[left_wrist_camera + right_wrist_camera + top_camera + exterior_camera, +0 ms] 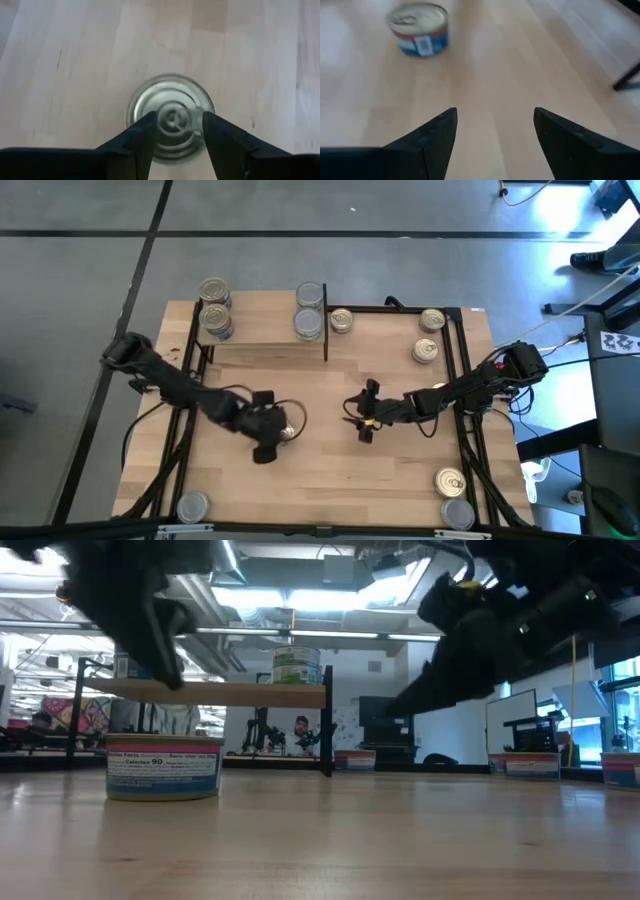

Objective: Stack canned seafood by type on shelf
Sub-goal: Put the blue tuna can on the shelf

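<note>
the left hand (177,131) is hanging over a tin (171,116) on the wooden surface (330,470), its fingers parted a little above the lid and gripping nothing. the right hand (495,131) is hovering near the middle, spread open and empty, with another tin (418,28) well ahead of it. the shelf (262,330) at the far edge is carrying stacked tins (215,305) at both ends. more tins are sitting at the corners, and an office room is showing behind.
</note>
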Motion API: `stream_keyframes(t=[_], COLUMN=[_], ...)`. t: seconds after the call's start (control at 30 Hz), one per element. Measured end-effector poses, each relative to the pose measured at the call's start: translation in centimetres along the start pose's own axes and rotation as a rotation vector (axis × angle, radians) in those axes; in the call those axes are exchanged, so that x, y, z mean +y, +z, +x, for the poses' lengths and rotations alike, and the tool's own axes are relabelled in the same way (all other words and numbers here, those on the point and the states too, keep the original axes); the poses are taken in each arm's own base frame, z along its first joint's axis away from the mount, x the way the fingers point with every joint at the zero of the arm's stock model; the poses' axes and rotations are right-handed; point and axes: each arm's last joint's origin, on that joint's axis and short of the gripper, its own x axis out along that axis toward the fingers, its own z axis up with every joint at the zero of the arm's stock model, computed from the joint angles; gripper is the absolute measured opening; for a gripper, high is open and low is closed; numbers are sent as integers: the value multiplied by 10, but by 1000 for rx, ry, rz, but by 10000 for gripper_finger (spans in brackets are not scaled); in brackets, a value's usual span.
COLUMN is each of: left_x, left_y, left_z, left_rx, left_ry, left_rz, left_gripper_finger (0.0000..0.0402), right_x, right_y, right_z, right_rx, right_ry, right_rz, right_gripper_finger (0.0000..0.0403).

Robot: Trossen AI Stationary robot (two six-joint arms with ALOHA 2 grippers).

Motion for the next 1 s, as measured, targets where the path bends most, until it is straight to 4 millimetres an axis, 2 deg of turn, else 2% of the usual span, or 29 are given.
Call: stream_keyframes(t=[0.2, 0.37, 0.5, 0.7, 0.9, 1.0], left_x=[-13, -11, -10, -11, -9, -3], left_y=[-42, -69, -77, -76, -75, -84], left_z=[5, 18, 24, 25, 26, 31], left_rx=[-88, -152, -231, -278, -327, -342], left_ry=[-9, 19, 0, -23, 46, 32], left_rz=[30, 45, 52, 79, 99, 68], left_gripper_finger=[139, 126, 121, 121, 118, 118], right_x=[4, 8, 14, 24, 35, 40], right_y=[14, 30, 43, 54, 58, 60], right_z=[-1, -1, 7, 27, 52, 63], right_rx=[-132, -218, -242, -240, -173, -144], right_ry=[90, 127, 136, 132, 128, 142], right_rz=[13, 12, 9, -28, -128, -180], right_gripper_finger=[264, 264, 264, 264, 264, 264])
